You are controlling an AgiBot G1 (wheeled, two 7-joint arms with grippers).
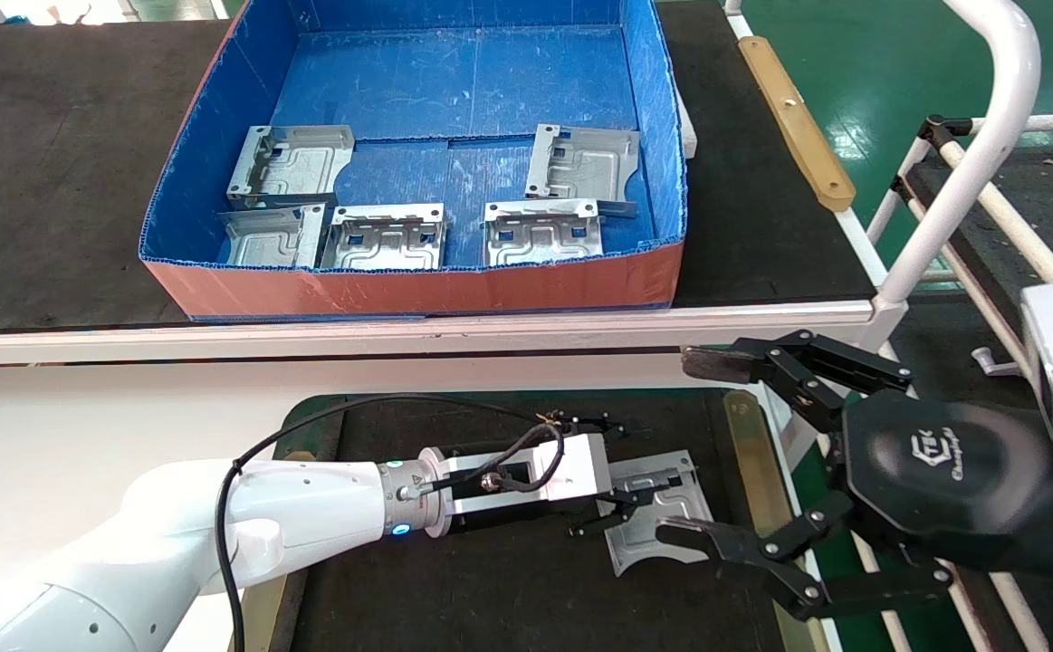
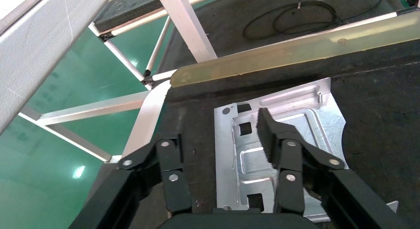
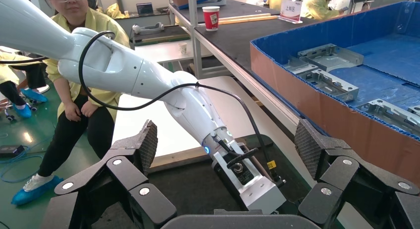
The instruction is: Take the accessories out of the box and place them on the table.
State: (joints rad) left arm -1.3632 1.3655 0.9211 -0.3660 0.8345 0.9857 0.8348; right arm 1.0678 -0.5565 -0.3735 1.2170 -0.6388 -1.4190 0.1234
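Head view shows the left gripper (image 1: 621, 475) partly open above a silver stamped sheet-metal plate (image 1: 657, 521) lying flat on the dark table mat (image 1: 490, 589); whether a finger touches it is unclear. Five like plates remain in the blue corrugated-plastic box (image 1: 490, 81), and the right gripper (image 1: 698, 453) hangs open nearby.

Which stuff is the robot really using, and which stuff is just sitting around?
Using:
- five silver stamped metal plates in the blue corrugated-plastic box
- one plate on the dark table mat, under the open left gripper

Just there:
- open right gripper
- red paper cup
- seated person

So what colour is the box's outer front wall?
Orange-red, against a blue inside; the box shows it best in the head view.
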